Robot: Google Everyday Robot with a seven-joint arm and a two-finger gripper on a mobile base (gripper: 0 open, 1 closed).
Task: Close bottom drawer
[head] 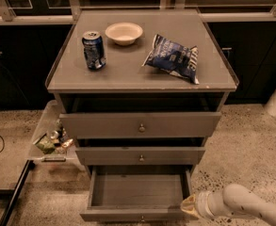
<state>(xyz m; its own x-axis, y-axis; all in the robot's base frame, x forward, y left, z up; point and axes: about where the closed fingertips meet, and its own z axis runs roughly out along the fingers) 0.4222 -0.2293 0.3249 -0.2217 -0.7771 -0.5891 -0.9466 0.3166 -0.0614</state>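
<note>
1 cabinet (pixel 128 76) w/ 3 drawers (pixel 141 125). At 6 o'clock, bottom drawer (pixel 137 191) pulled far out. 1 gripper (pixel 190 206) at 5 o'clock by its front-right corner; grip state can't tell. Up top: 1 can (pixel 94 50) at 10, 1 bowl (pixel 124 33) at 11, 1 chip bag (pixel 173 58) at 1.

Can (pixel 94 50), bowl (pixel 124 33) and chip bag (pixel 172 59) on cabinet top (pixel 128 75).

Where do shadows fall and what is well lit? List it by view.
Camera view: dim, warm light; the cabinet top is evenly lit; deep shadow lies under its overhang and behind it; the open bottom drawer is shaded inside; the tool, at that drawer's right front corner, catches light.
</note>
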